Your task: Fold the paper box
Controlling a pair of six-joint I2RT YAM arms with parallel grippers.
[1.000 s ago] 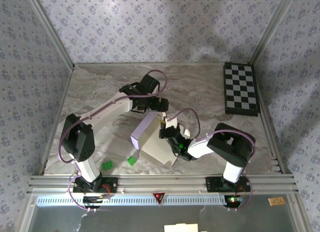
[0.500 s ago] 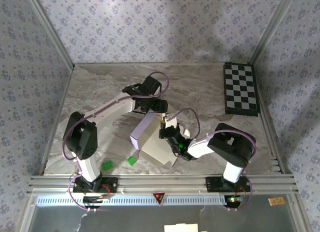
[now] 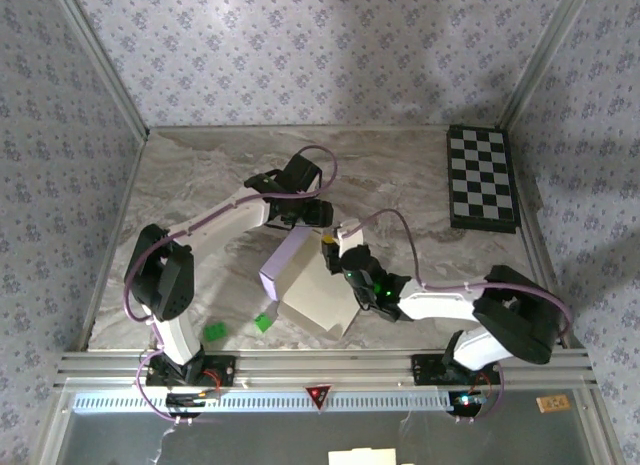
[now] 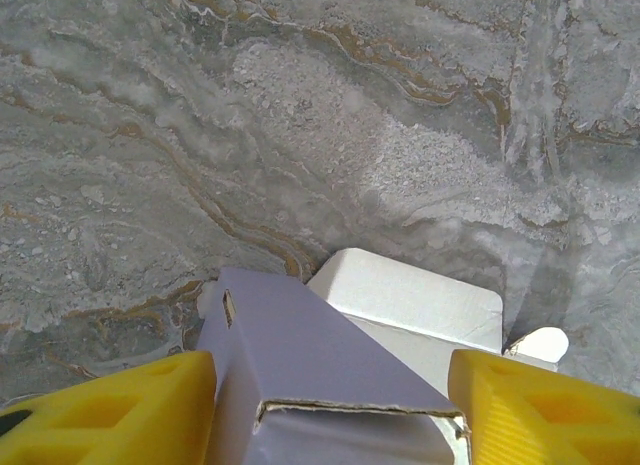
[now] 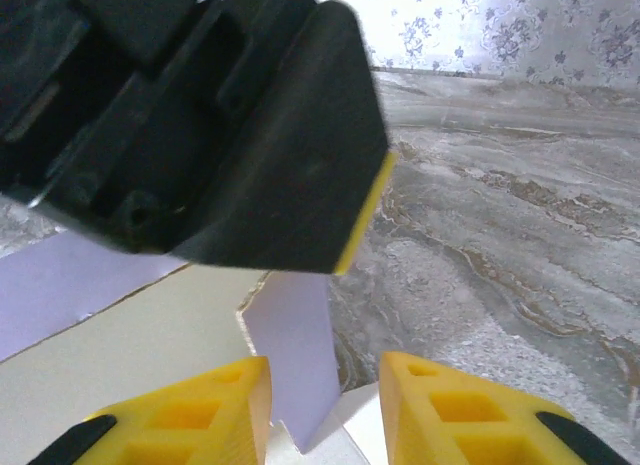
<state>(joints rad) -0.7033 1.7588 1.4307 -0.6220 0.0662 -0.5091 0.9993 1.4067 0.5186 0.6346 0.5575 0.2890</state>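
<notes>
The left gripper [image 4: 330, 375] stands fairly wide, its 2 yellow fingers [image 4: 120, 410] flanking a raised lilac panel of the paper box [image 3: 315, 297]. I cannot tell whether they press on its edges. The box lies half-folded on the marble table [image 3: 200, 185], under and between both grippers. The right gripper [image 5: 325, 375] is parted narrowly with nothing clamped. A lilac flap sits just beyond its fingertips, and the left gripper's black body is close ahead.
</notes>
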